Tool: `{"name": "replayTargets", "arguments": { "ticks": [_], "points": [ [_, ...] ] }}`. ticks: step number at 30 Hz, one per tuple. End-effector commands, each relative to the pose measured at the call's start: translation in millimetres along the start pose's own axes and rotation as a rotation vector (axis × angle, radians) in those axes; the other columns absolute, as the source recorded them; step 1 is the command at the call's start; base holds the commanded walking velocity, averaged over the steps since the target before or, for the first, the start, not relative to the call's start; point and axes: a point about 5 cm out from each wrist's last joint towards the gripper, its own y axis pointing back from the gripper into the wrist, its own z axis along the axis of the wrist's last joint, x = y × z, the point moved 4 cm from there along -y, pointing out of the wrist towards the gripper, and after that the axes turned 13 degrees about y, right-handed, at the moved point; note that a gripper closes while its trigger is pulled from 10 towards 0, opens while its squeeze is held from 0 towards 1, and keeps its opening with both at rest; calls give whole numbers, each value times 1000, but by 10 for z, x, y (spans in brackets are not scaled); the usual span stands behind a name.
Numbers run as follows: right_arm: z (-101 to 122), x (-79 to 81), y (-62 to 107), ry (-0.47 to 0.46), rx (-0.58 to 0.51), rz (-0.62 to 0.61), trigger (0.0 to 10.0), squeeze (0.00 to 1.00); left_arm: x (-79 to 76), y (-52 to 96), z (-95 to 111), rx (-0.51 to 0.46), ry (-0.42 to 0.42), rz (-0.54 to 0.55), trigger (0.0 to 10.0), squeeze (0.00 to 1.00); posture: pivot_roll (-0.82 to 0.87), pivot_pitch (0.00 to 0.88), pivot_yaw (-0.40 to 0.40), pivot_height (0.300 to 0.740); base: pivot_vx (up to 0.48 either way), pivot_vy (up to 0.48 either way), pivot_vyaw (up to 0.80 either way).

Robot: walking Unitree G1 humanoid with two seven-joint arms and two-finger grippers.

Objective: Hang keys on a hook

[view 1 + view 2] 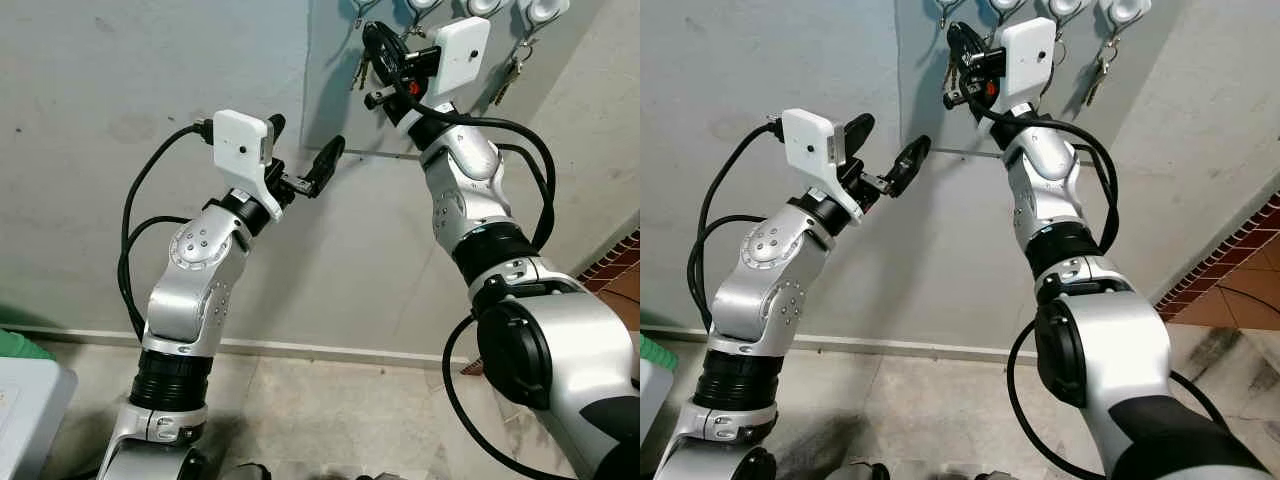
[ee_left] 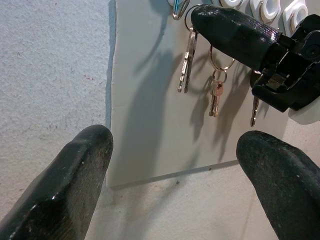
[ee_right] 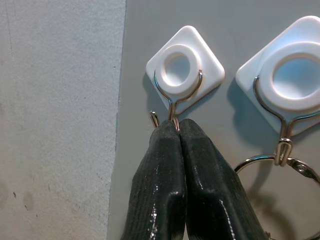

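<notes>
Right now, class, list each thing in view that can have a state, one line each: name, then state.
Right gripper: shut, fingertips at the leftmost hook's wire.
Left gripper: open, raised below the board, holding nothing.
Leftmost hook: keys hang under it.
Second hook: carries a key ring.
Far-right keys: hanging.

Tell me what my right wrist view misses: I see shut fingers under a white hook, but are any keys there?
Observer: Yes. In the left wrist view a pair of keys hangs right at the tip of the right gripper. I cannot tell whether their ring is over the hook.
Operator: Where is the other arm?
Observer: The left gripper hovers open, off the wall, below and to the left of the grey board.
Operator: Any keys beyond the second hook?
Observer: Another bunch of keys hangs from the rightmost hook.
</notes>
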Motion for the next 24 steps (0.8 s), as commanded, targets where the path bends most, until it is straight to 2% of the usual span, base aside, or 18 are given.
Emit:
{"name": "replayTargets", "arguments": {
  "ticks": [1, 9, 18, 24],
  "points": [
    [114, -20, -62, 25, -37, 13, 10000, 0, -49, 0, 22, -6, 0, -13, 10000, 0, 60, 109, -82, 740, 0, 0, 0],
    [142, 40, -65, 35, -62, 49, 10000, 0, -56, -5, 11, -4, 11, -14, 10000, 0, 57, 104, -80, 740, 0, 0, 0],
    [173, 31, -75, 45, -75, 48, 10000, 0, -41, -1, 18, -4, 13, -8, 10000, 0, 58, 107, -82, 740, 0, 0, 0],
    [116, 8, -75, 49, -33, 33, 10000, 0, -33, 2, 24, -6, 15, -3, 10000, 0, 61, 112, -84, 740, 0, 0, 0]
  ]
}}
